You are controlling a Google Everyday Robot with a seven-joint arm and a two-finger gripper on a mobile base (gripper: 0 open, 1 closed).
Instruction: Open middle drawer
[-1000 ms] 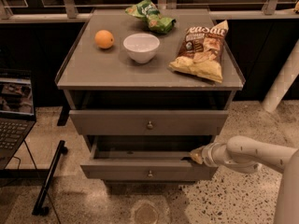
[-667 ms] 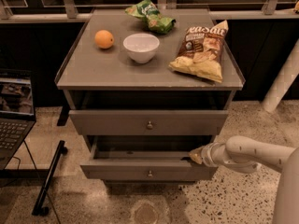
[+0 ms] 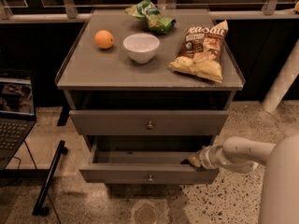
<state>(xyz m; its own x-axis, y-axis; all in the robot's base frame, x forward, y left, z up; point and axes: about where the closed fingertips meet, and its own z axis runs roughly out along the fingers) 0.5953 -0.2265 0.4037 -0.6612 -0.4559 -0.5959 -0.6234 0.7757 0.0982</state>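
Observation:
The middle drawer (image 3: 117, 174) is a grey flat front with a small round metal knob (image 3: 150, 177). It is pulled out from the cabinet, and its dark inside shows behind the front. My gripper (image 3: 193, 161) is at the right end of this drawer's top edge, touching the front from behind. My white arm (image 3: 243, 154) comes in from the right. The wider drawer above (image 3: 107, 122) has its own knob (image 3: 150, 124) and sticks out only a little. No drawer front shows below the open one.
On the cabinet top (image 3: 93, 71) lie an orange (image 3: 103, 39), a white bowl (image 3: 141, 47), a chip bag (image 3: 202, 52) and a green bag (image 3: 152, 16). A laptop (image 3: 14, 113) is at the left, with a black stand leg (image 3: 49, 181) on the speckled floor.

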